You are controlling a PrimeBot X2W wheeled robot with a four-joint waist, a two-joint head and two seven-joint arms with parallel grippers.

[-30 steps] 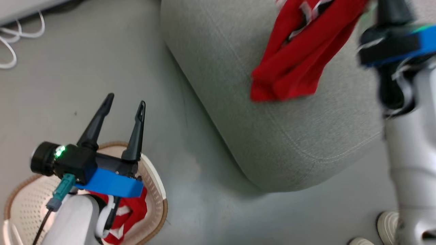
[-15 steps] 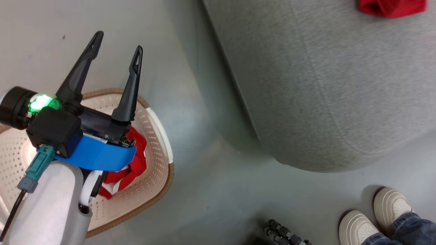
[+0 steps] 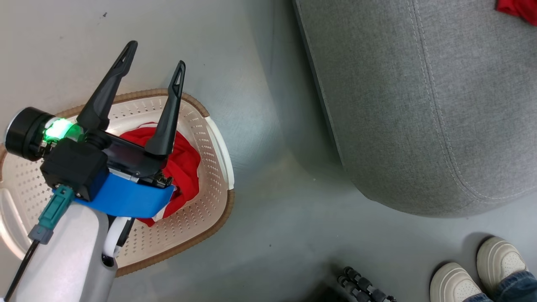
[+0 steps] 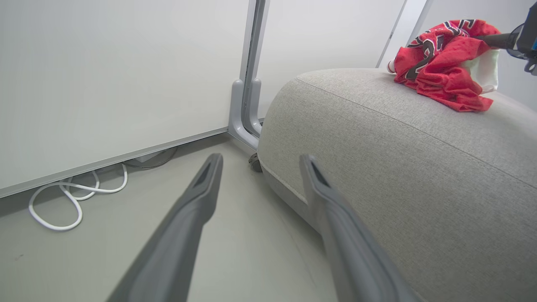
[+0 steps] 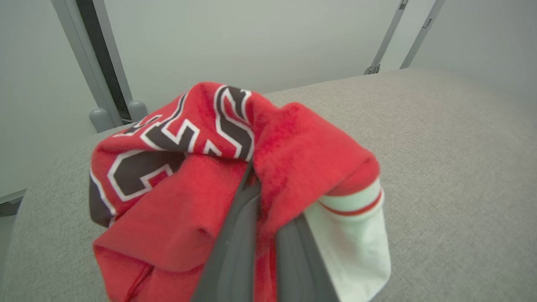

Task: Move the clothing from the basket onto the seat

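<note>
A red garment (image 3: 184, 161) lies in the cream perforated basket (image 3: 219, 197) on the floor at lower left. My left gripper (image 3: 156, 54) hovers above it, open, with nothing between its fingers; in the left wrist view the left gripper (image 4: 261, 158) points toward the grey seat (image 4: 398, 147). A second red garment (image 5: 188, 167) with black-and-white lettering and white trim rests on the seat (image 5: 440, 147), and my right gripper (image 5: 256, 186) is shut on its folds. That garment (image 4: 444, 58) sits at the seat's far end, its edge in the head view's top right corner (image 3: 518, 8).
A person's white shoes (image 3: 499, 262) stand on the floor at lower right, next to a black jointed stand (image 3: 363, 287). A white cable (image 4: 71, 197) lies coiled by the wall panel, and a grey post (image 4: 247, 84) rises behind the seat's corner.
The head camera has swung, so the basket shows more fully and the seat's garment sits at the top right corner. The left gripper stays open over the basket.
</note>
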